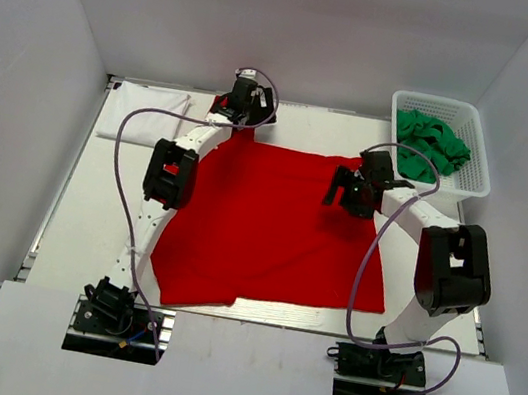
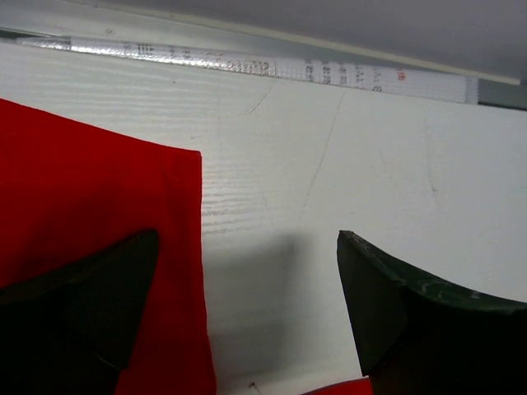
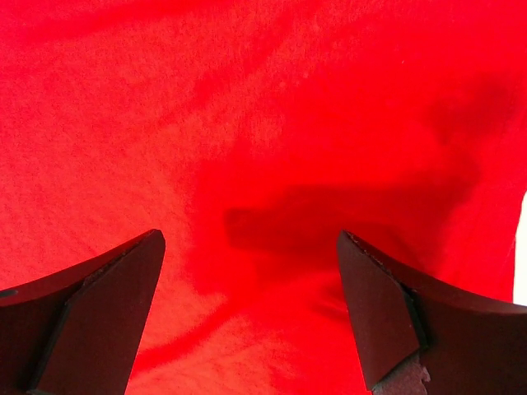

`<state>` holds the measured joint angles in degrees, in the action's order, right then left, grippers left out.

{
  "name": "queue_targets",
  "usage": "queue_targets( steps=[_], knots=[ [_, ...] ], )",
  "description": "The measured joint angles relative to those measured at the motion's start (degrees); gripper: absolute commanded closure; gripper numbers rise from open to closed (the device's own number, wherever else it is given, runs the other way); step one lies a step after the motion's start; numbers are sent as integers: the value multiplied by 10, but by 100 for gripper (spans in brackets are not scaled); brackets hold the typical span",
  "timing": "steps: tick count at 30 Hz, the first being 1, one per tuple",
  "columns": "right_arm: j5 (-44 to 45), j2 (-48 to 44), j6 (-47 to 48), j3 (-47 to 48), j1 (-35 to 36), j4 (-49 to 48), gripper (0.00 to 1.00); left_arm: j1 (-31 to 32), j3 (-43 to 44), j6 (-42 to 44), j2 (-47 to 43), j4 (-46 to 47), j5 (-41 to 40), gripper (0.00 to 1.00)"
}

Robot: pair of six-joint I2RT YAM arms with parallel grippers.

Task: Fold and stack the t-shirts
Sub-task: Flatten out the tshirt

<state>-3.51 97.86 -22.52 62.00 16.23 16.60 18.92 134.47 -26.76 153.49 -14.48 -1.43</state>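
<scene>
**Take the red shirt's far edge at both corners, evenly**

The red shirt [image 1: 279, 230] lies spread flat on the table [image 1: 86, 229], with only soft wrinkles. The left gripper [image 2: 247, 247] hangs at its far-left corner, jaws wide and holding nothing. One finger is over the cloth and the other over bare table past the hem. The right gripper [image 3: 247, 247] is equally wide and empty, but it sits over cloth inside the far-right corner rather than at an edge.

The step looks like gripping the far edge for a first fold. The right gripper should probably move outward until it straddles the hem as the left one does. Both should then drop low, pinch both layers, and lift together so the edge stays taut.

The green shirts [image 1: 433, 145] sit in the basket [image 1: 483, 163] beyond the red shirt's far-right corner. A white shirt [image 1: 146, 112] lies off its far-left corner.
</scene>
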Motion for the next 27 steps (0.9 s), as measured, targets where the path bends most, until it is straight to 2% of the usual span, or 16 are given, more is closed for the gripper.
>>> queue_targets(
  steps=[10, 17, 22, 27],
  knots=[
    [9, 0, 7, 1, -1, 7, 10, 3, 9, -7, 12, 30, 3, 0],
    [15, 1, 25, 83, -1, 29, 10, 4, 0, -2, -16, 33, -17, 0],
    [47, 0, 32, 116, -1, 47, 10, 4, -16, 6, -97, 38, -16, 0],
    [105, 14, 33, 161, -2, 92, 10, 4, -183, 20, -281, 55, -38, 0]
  ],
)
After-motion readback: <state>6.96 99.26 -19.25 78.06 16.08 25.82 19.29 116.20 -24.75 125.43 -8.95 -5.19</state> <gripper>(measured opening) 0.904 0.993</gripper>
